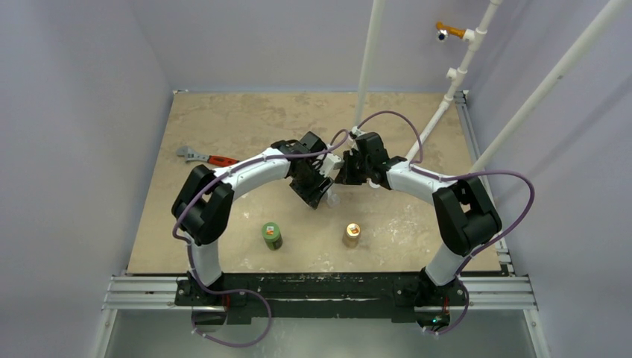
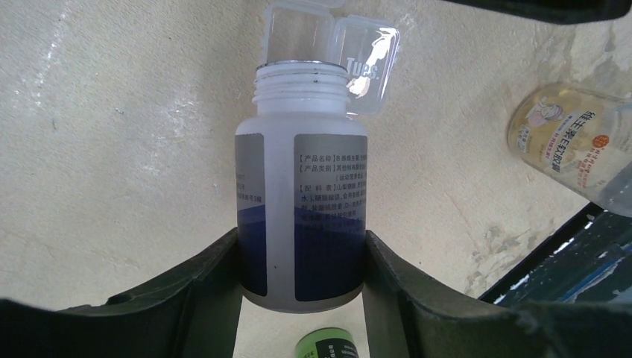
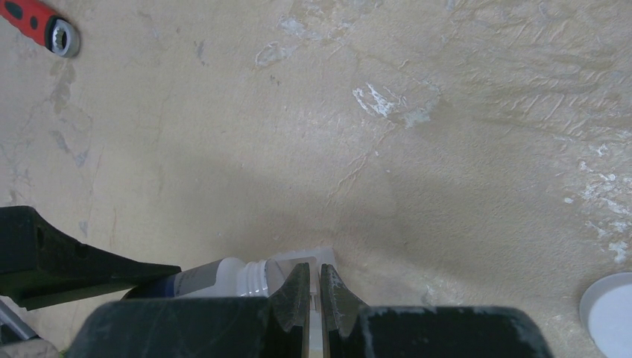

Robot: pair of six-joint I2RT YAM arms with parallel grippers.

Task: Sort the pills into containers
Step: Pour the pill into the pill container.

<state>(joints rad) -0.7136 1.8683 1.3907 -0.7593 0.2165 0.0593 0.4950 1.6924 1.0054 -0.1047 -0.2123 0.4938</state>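
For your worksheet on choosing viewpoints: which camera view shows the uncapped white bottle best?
The left wrist view: the white bottle fills its centre, label and open neck clear, held by the left gripper. The right wrist view shows only its neck and shoulder; the top view hardly shows it.

On the table (image 1: 223, 119): a red-handled wrench (image 1: 206, 157) lying flat, a green bottle (image 1: 271, 235) and a tan-orange bottle (image 1: 352, 234) upright; in the left gripper, a white bottle (image 2: 302, 201) uncapped.

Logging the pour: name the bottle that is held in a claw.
The white, blue-labelled bottle, uncapped, in the left claw; the green bottle and tan-orange bottle stand free on the table.
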